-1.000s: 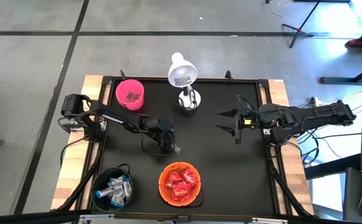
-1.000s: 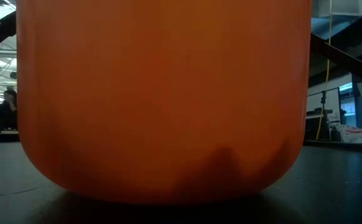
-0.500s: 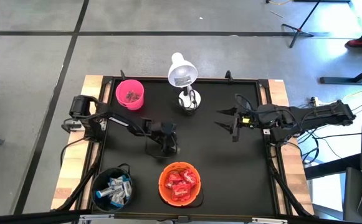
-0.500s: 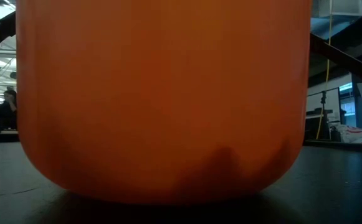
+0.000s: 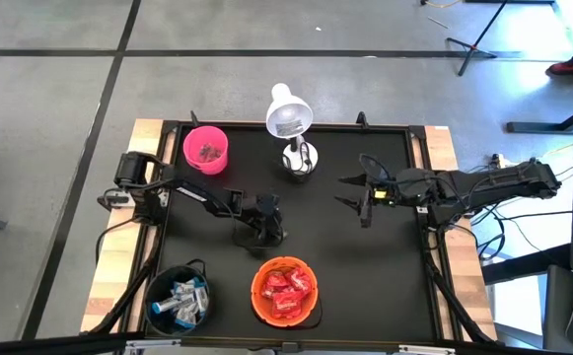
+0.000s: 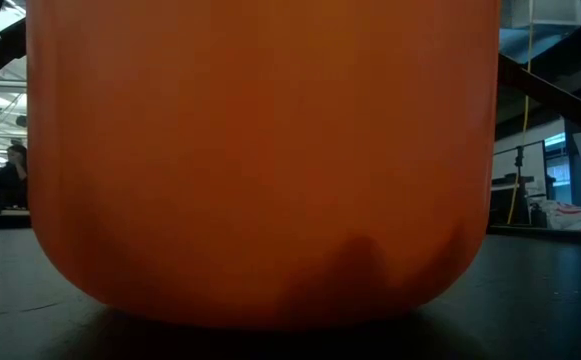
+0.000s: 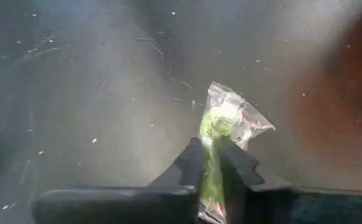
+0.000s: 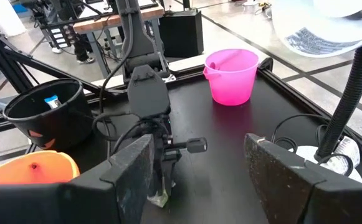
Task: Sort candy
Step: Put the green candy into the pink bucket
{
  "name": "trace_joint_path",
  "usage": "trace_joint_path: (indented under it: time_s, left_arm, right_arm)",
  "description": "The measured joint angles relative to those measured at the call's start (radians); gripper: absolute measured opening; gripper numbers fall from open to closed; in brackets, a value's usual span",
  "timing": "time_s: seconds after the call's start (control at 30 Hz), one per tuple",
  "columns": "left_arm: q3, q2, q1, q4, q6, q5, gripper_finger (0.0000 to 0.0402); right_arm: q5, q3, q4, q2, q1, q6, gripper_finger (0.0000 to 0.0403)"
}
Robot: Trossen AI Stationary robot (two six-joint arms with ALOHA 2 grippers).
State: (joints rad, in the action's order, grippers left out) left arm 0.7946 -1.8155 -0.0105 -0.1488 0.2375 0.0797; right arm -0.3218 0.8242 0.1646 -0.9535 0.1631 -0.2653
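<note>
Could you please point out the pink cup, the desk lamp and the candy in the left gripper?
pink cup (image 5: 206,149): high view, on its rim.
desk lamp (image 5: 287,114): high view, on the white shade.
candy (image 7: 225,118): left wrist view, on the clear wrapper.

I find no readable text, label, brand, number or sign in any view. The clear wrapper of the candy (image 7: 227,121) pinched at my left gripper (image 7: 213,163) shows green and red print, but no legible characters. The orange bowl (image 6: 260,150) facing the low camera is unmarked.
</note>
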Motion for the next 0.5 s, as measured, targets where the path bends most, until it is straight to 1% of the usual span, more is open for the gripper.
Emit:
trace_joint_path:
  time_s: [0.07,0.23,0.5]
  left_arm:
    - [-0.002,0.018,0.0,0.011,0.0,-0.005,0.001]
    - [-0.004,0.079,0.001,0.037,0.001,-0.044,0.0001]
    - [-0.004,0.266,0.024,0.161,0.027,-0.169,0.0]
  right_arm:
    - [0.0,0.0,0.002,0.0,0.0,0.0,0.0246]
    - [0.0,0.0,0.004,0.0,0.0,0.0,0.0246]
    - [0.0,0.0,0.028,0.0,0.0,0.0,0.0246]
